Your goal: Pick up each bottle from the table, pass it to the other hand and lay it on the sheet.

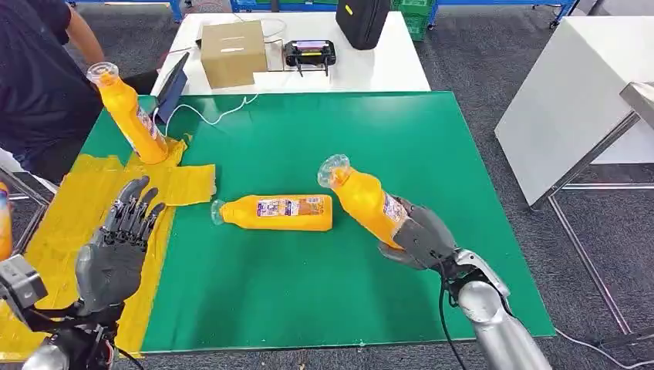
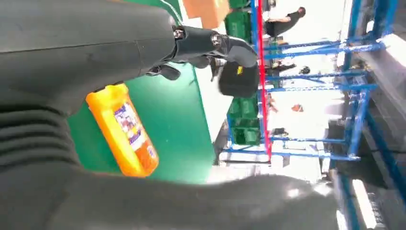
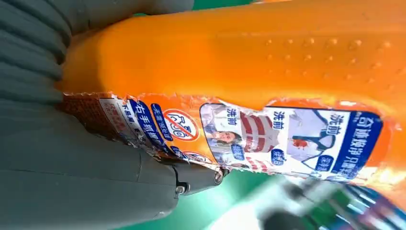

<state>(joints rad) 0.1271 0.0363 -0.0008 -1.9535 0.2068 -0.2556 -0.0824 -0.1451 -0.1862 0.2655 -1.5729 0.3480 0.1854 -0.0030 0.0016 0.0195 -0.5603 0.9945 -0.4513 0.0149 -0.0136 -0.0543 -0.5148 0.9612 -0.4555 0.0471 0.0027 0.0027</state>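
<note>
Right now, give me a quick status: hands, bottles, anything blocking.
Right hand grips tilted bottle off the table. Left hand open over yellow sheet. Second bottle lies between the hands.

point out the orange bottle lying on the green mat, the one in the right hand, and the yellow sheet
orange plastic bottle lying on the green mat [image 1: 281, 212], head view, on its label
orange plastic bottle held in the right hand [image 1: 362, 199], head view, mid body
yellow sheet [image 1: 73, 208], head view, bare middle

The head view looks forward and down from high on the robot at the green table [image 1: 401, 139]. Each wrist view sits close behind its own hand, turned sideways. The right wrist and head views share the held orange bottle [image 1: 369, 202].
</note>
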